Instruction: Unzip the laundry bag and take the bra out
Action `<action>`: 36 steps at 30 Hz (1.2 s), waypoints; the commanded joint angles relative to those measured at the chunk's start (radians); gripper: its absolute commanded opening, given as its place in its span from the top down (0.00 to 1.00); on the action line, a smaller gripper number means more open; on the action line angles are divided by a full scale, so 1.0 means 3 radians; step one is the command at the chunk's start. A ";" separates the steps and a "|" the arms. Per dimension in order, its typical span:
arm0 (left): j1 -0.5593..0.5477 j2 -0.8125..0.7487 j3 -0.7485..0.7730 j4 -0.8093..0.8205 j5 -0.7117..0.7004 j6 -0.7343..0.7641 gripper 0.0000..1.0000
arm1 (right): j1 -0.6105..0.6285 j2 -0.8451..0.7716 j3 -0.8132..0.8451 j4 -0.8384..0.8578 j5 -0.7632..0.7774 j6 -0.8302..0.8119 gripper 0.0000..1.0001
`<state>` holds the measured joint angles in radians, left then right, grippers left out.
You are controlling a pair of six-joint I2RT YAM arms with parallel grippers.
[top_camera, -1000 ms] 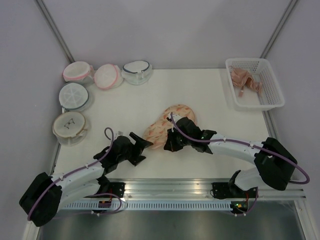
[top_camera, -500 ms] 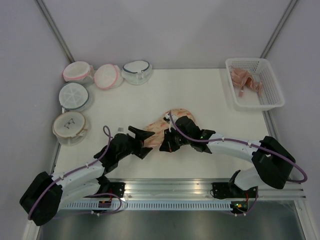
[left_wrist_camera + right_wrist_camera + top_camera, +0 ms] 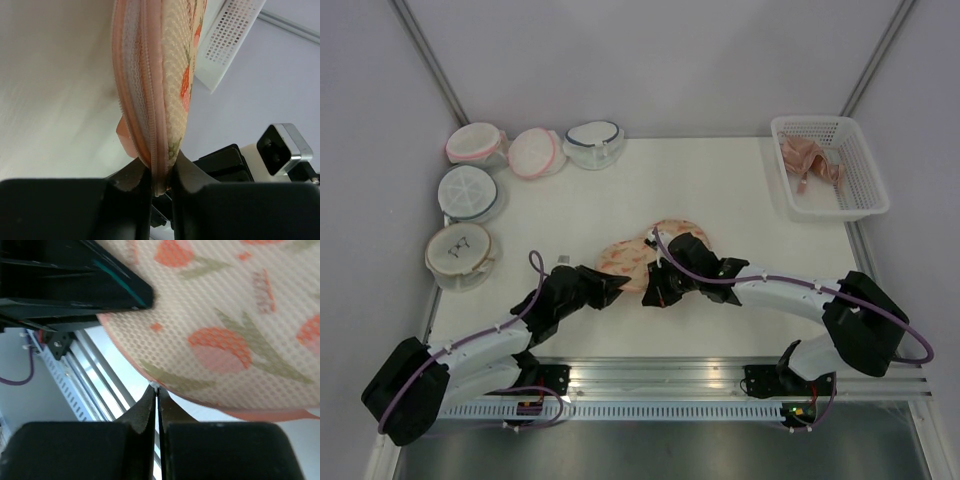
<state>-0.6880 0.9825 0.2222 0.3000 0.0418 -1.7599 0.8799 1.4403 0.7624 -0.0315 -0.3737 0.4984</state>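
**Held slantwise at centre frame**

The left pincer [image 3: 161, 176], nearly closed, nips the pink zip edge of the laundry bag [image 3: 628, 258]. The bag is held up mid-frame above the desk [image 3: 740, 190], long axis running lower left to upper right. The right pincer [image 3: 156, 392] is closed tight at its rim; whether it holds anything, I cannot tell.

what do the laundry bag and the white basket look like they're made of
The laundry bag looks like soft matte honeycomb mesh fabric with printed flowers, its zip edge pink textile. The basket is probably rigid white plastic, judging by its moulded grid of holes.
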 commanded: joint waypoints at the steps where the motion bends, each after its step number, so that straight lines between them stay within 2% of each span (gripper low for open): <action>1: 0.0008 -0.0181 0.0093 -0.0140 -0.0124 0.0129 0.80 | 0.0007 0.0082 0.0240 -0.0649 0.0508 -0.0173 0.99; 3: 0.0023 -0.0258 0.0179 -0.0339 -0.0210 0.0303 0.83 | 0.0012 0.0133 0.0342 -0.0891 0.0946 -0.0173 1.00; 5: 0.0028 -0.0386 0.0261 -0.0733 -0.0221 0.0567 0.90 | 0.0007 0.0159 0.0399 -0.1162 0.1203 -0.0148 1.00; 7: 0.0028 -0.0488 0.0409 -0.1075 -0.0231 0.0773 0.92 | 0.0012 0.0164 0.0440 -0.1311 0.1510 -0.0117 1.00; 8: 0.0028 -0.0519 0.0445 -0.1335 -0.0226 0.0986 0.94 | 0.0012 0.0164 0.0445 -0.1327 0.1582 -0.0117 1.00; 11: 0.0028 -0.0646 0.0527 -0.1587 -0.0048 0.1380 0.96 | -0.0003 0.0205 0.0450 -0.1352 0.1787 -0.0132 1.00; 15: 0.0028 -0.0795 0.0558 -0.1837 0.0397 0.1694 0.98 | -0.0054 0.0353 0.0435 -0.1306 0.1900 -0.0158 1.00; 17: 0.0028 -0.0947 0.0588 -0.2133 0.0413 0.1811 0.98 | -0.0085 0.0404 0.0440 -0.1317 0.2017 -0.0133 1.00; 19: 0.0028 -0.1070 0.0619 -0.2374 0.0291 0.1918 0.98 | -0.0105 0.0399 0.0440 -0.1352 0.2114 -0.0107 1.00; 22: 0.0028 -0.1341 0.0716 -0.2972 -0.0240 0.1909 0.98 | -0.0131 0.0333 0.0435 -0.1419 0.2283 -0.0035 1.00; 23: 0.0028 -0.1479 0.0757 -0.3166 -0.0545 0.1878 0.98 | -0.0141 0.0282 0.0430 -0.1469 0.2395 -0.0005 0.99; 25: 0.0028 -0.1597 0.0783 -0.3285 -0.0803 0.1776 0.97 | -0.0141 0.0226 0.0419 -0.1505 0.2498 0.0026 1.00; 30: 0.0028 -0.1695 0.0824 -0.3225 -0.1269 0.1612 0.88 | -0.0192 0.0006 0.0343 -0.1557 0.2565 0.0041 1.00; 33: 0.0028 -0.1400 0.0758 -0.2801 -0.1244 0.1597 0.85 | -0.0202 -0.0091 0.0312 -0.1557 0.2468 0.0001 1.00; 36: 0.0033 -0.0848 0.0686 -0.2040 -0.1091 0.1602 0.83 | -0.0197 -0.0204 0.0266 -0.1542 0.2253 -0.0071 1.00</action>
<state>-0.6846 0.6250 0.4286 -0.5171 -0.2356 -1.2686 0.8310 1.4231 0.8673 -0.4492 0.3004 0.4965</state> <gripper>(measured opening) 0.168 0.009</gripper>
